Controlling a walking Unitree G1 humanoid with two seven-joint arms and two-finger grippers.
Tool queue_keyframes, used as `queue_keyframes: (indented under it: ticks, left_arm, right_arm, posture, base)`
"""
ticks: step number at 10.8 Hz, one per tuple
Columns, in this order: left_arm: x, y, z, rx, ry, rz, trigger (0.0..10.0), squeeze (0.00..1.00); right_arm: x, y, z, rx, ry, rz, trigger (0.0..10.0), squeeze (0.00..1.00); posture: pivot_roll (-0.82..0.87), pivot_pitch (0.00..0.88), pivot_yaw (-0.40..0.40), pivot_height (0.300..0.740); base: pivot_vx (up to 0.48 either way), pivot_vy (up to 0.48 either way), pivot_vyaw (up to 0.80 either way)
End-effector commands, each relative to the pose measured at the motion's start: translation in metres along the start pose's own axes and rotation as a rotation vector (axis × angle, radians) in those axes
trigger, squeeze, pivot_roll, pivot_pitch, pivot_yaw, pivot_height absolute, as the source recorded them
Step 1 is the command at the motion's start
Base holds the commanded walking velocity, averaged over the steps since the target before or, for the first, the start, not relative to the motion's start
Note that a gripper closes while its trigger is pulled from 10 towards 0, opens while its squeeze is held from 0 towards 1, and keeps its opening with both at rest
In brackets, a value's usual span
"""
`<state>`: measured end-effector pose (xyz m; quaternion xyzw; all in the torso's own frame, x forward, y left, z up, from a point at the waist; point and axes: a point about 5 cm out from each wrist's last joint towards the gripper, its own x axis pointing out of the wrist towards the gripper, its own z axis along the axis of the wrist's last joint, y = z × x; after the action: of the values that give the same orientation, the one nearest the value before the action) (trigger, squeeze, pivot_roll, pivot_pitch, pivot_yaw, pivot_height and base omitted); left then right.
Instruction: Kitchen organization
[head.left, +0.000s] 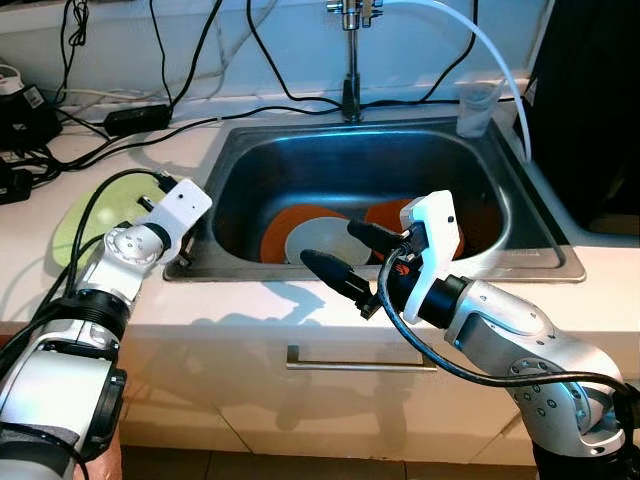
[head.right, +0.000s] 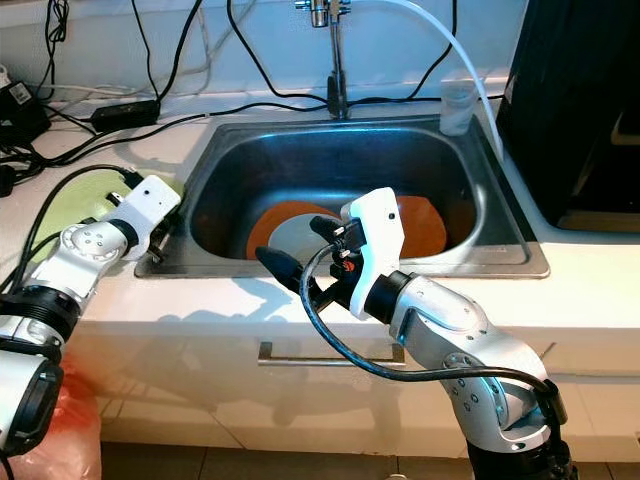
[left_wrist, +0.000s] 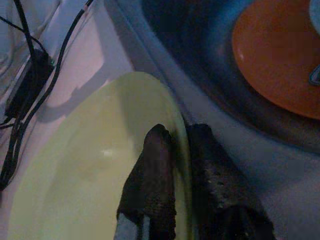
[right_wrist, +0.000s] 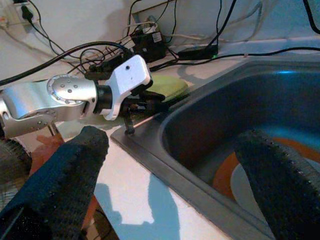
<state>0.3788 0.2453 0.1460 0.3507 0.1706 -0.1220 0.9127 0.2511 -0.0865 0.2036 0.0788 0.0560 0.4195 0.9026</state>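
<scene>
From the head camera I see a steel sink (head.left: 250, 150) set in a white counter (head.left: 40, 225), with the faucet (head.left: 350, 60) at 12 o'clock and a clear hose (head.left: 480, 45) arcing from it toward 2 o'clock, where a clear cup (head.left: 476, 108) stands on the sink's corner. In the basin lie two orange plates (head.left: 280, 232), and a white plate (head.left: 310, 240) rests on the nearer one. My left gripper (left_wrist: 177, 145) sits at 9 o'clock, beside the sink's left rim; in the left wrist view its two fingers (left_wrist: 155, 170) are drawn narrow across the edge of a light green plate (left_wrist: 85, 170), one on the plate's inner face and one on the outside, so I read it as clamped on that rim. The green plate lies on the counter just left of the sink, touching or nearly touching the rim. My right gripper (head.left: 345, 255) hovers at 6 o'clock over the sink's front edge, fingers spread wide with nothing between them, pointing toward the left arm. Black cables (head.left: 150, 115) and a power adapter (head.left: 135, 118) lie at 10 o'clock on the counter. A drawer handle (head.left: 355, 362) shows below the counter front.
</scene>
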Motion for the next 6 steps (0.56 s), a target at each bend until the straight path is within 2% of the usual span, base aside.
queue_keyframes:
  ticks: [1,6]
  left_arm:
    - [-0.0031,0.0008,-0.0161,0.008,0.073,-0.006,0.0,0.0]
    - [-0.002,0.002,-0.0095,0.042,0.035,0.031,0.0,0.0]
  right_arm:
    - [0.0005,0.0041,0.0009,-0.007,-0.003,0.013,10.0,0.0]
    - [0.0001,0.0029,0.0003,-0.007,-0.001,0.006,10.0,0.0]
  posture:
    - [-0.1,0.0,0.131,0.74]
    - [-0.11,0.0,0.131,0.74]
  base:
    - [0.0,0.0,0.0]
    - [0.0,0.0,0.0]
